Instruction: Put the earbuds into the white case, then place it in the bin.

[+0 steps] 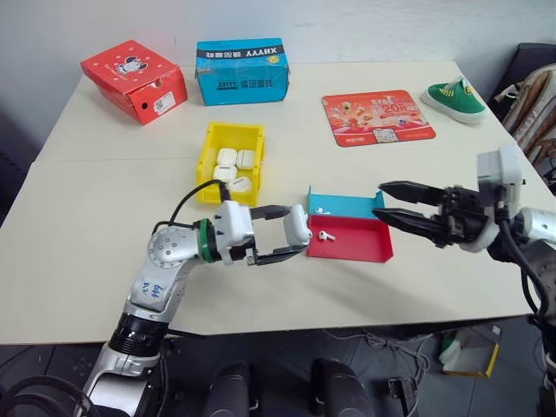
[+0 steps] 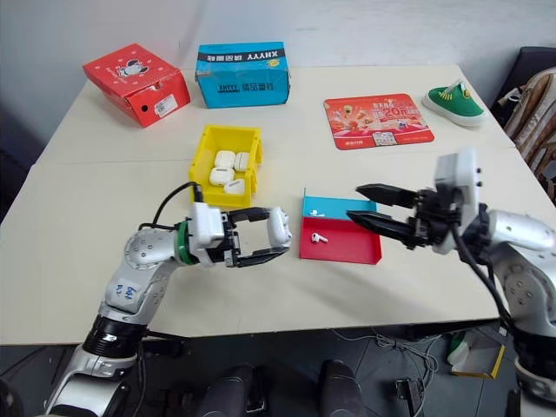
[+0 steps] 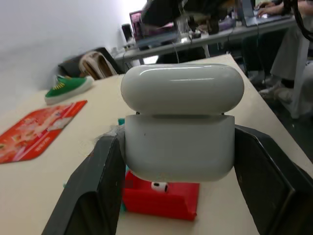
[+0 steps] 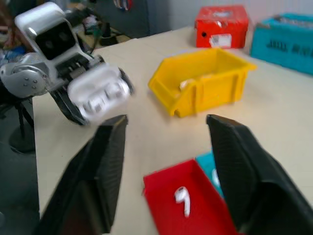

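We see the left gripper [image 1: 288, 236] clamped on the white case [image 1: 297, 225], one black finger on each side of its body, holding it above the table [image 1: 104, 217] just left of the red-and-blue tray [image 1: 352, 248]. From the left wrist the case [image 3: 182, 128] sits squarely between the two fingers, its lid showing a thin seam; we cannot tell whether that lid is fully closed. In the right wrist view the case is blurred.

One earbud [image 1: 326, 234] lies on the red half of the tray. A second white piece [image 1: 321, 209] rests in the blue half against the far wall, too small for us to make out clearly.

The right gripper [image 1: 380, 201] hovers at the tray's right edge, fingers parted and holding nothing, pointing left toward the case.

The yellow bin [image 1: 208, 143] stands on the far side of the left gripper, several white cases piled inside; its walls hide part of them. At the table's far edge we see a red box [image 1: 135, 78], a blue box [image 1: 241, 71], a red mat [image 1: 376, 116] and a green shoe [image 1: 454, 98].
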### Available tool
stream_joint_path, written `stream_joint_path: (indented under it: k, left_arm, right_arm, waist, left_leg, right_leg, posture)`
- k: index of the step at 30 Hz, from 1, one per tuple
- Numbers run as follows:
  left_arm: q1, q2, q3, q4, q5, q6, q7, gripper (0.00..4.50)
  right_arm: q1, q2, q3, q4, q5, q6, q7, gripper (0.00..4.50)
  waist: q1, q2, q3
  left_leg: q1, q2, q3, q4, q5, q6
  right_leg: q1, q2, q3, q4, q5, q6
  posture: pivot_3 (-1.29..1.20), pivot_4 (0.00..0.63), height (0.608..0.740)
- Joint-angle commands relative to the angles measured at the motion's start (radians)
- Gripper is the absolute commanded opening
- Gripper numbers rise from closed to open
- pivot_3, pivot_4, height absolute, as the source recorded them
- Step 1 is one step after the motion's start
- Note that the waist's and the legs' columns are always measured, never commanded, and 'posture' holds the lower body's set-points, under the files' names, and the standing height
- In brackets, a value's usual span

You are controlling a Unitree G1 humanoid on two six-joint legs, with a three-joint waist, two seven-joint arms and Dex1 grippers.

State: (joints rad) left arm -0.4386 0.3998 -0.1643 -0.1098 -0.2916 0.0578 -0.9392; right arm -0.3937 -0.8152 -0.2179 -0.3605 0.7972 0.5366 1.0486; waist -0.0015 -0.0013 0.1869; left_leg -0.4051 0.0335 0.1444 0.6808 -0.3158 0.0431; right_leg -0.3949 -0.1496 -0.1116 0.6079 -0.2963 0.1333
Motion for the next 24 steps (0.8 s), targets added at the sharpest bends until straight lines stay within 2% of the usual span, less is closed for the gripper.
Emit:
stream_joint_path:
  k: [1,4,9,15,19,22,24]
  left_arm:
    - [-0.033,0.017,-0.052,-0.040,0.033,0.109,0.011,2.79]
    - [-0.045,0.009,-0.069,-0.055,0.033,0.156,0.018,2.79]
    - [-0.041,0.008,-0.079,-0.075,0.040,0.160,0.017,2.79]
    - [-0.035,-0.001,-0.070,-0.085,0.060,0.121,0.045,2.79]
    - [-0.027,0.002,-0.062,-0.095,0.055,0.111,0.046,2.79]
    - [-0.014,0.013,-0.045,-0.098,0.057,0.085,0.048,2.79]
    - [0.010,0.017,-0.011,-0.105,0.025,0.073,0.045,2.79]
  right_arm:
    - [-0.085,0.022,0.132,-0.107,-0.049,-0.007,-0.006,1.03]
    - [-0.153,0.042,0.225,-0.127,-0.081,0.047,-0.047,0.05]
    - [-0.172,0.028,0.337,-0.135,-0.195,0.038,-0.042,0.05]
    - [-0.170,-0.025,0.379,-0.119,-0.276,0.068,-0.017,0.05]
    - [-0.139,-0.059,0.319,-0.093,-0.265,0.066,0.003,0.05]
    - [-0.092,-0.070,0.200,-0.087,-0.191,0.126,-0.025,0.05]
    - [-0.023,-0.043,0.087,-0.075,-0.175,0.077,-0.051,0.05]
  waist:
    - [0.000,0.000,0.000]
    - [0.001,0.000,0.000]
    - [0.003,0.000,0.000]
    - [0.001,0.000,0.000]
    - [0.002,0.000,0.000]
    - [0.003,0.000,0.000]
    - [0.003,0.000,0.000]
  left_leg:
    - [0.000,0.000,0.000,0.000,0.000,0.000]
    - [0.000,0.000,0.000,0.000,0.000,0.000]
    - [-0.001,-0.001,-0.001,0.000,0.000,0.000]
    - [-0.001,-0.001,-0.001,0.001,0.000,0.000]
    - [-0.001,-0.001,-0.001,0.001,0.000,0.000]
    - [-0.001,-0.001,-0.001,0.001,0.000,0.000]
    - [-0.001,-0.001,-0.001,0.001,0.000,0.000]
  right_leg:
    - [0.000,0.000,0.000,0.001,0.000,0.000]
    - [0.000,0.000,0.000,0.003,0.000,0.000]
    - [0.000,-0.001,-0.001,0.003,0.000,0.000]
    - [0.000,-0.001,-0.001,0.003,0.000,0.000]
    - [0.000,-0.001,-0.002,0.003,0.000,0.000]
    - [0.000,-0.001,-0.001,0.003,0.000,0.000]
    - [0.001,-0.001,-0.002,0.003,0.000,0.000]
  posture:
    - [0.00,0.150,0.740]
    - [0.00,0.150,0.740]
    - [0.00,0.150,0.740]
    - [0.00,0.150,0.740]
    - [0.00,0.150,0.740]
    - [0.00,0.150,0.740]
    - [0.00,0.150,0.740]
